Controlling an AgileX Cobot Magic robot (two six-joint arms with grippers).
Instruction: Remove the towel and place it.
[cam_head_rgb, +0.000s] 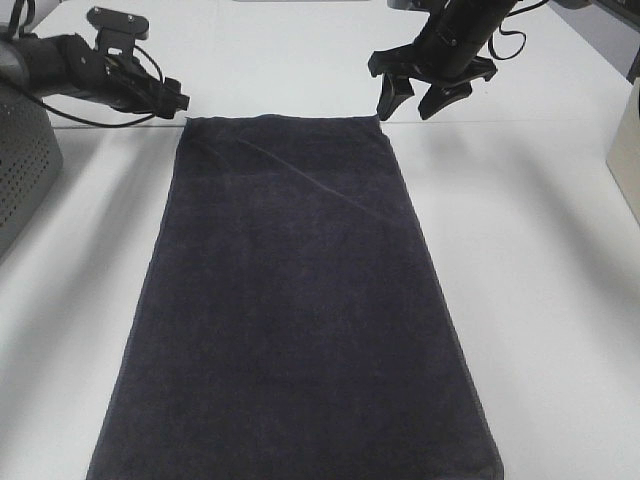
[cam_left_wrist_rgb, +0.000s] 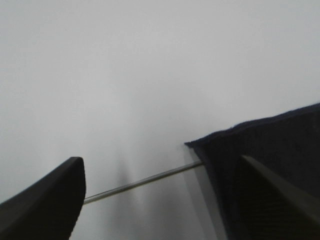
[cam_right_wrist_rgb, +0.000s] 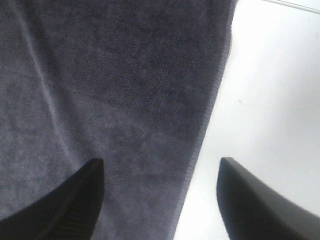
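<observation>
The towel (cam_head_rgb: 295, 310), very dark navy terry cloth, lies flat and lengthwise on the white table (cam_head_rgb: 540, 280), with a diagonal crease near its far end. My left gripper (cam_head_rgb: 178, 101) hovers above the towel's far left corner, jaws open; the left wrist view shows that corner (cam_left_wrist_rgb: 260, 150) between the fingers (cam_left_wrist_rgb: 47, 200). My right gripper (cam_head_rgb: 413, 99) hovers open well above the far right corner. The right wrist view shows the towel (cam_right_wrist_rgb: 115, 100) and its hemmed right edge between the open fingers (cam_right_wrist_rgb: 70, 205).
A grey perforated object (cam_head_rgb: 22, 160) stands at the left edge of the table. A pale box edge (cam_head_rgb: 628, 150) shows at the far right. A seam line in the table (cam_left_wrist_rgb: 145, 181) runs past the towel's far end.
</observation>
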